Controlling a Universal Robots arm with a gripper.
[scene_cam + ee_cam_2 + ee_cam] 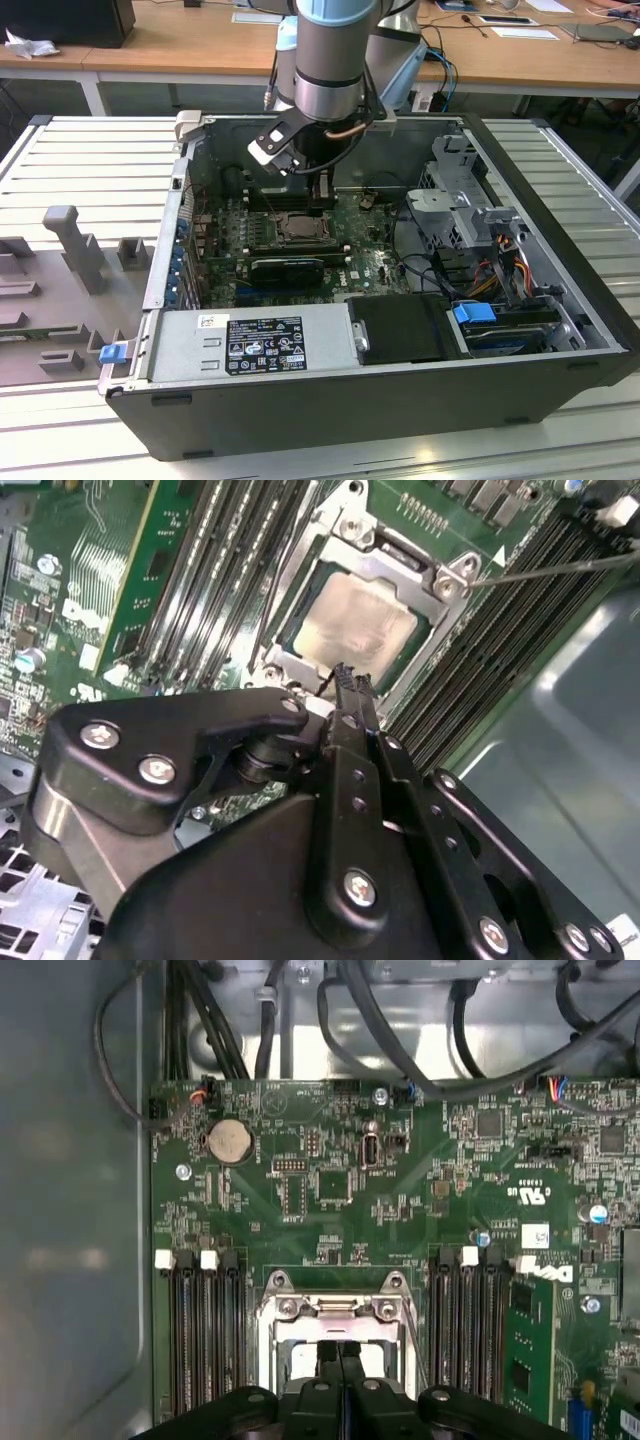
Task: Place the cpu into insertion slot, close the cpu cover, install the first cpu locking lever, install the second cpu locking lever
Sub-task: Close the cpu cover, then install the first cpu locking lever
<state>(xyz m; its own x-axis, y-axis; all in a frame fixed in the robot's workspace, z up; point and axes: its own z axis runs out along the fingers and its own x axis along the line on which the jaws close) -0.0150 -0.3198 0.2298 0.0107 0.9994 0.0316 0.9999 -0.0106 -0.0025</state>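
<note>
Jaws pressed together on nothing, the gripper [345, 680] is hovering beside the cpu cover [375, 560], arguably risking gouging the seated cpu [355, 625] if misaligned.

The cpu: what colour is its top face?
The cpu has a pale silver-beige metal face; the second wrist view shows it best.
</note>
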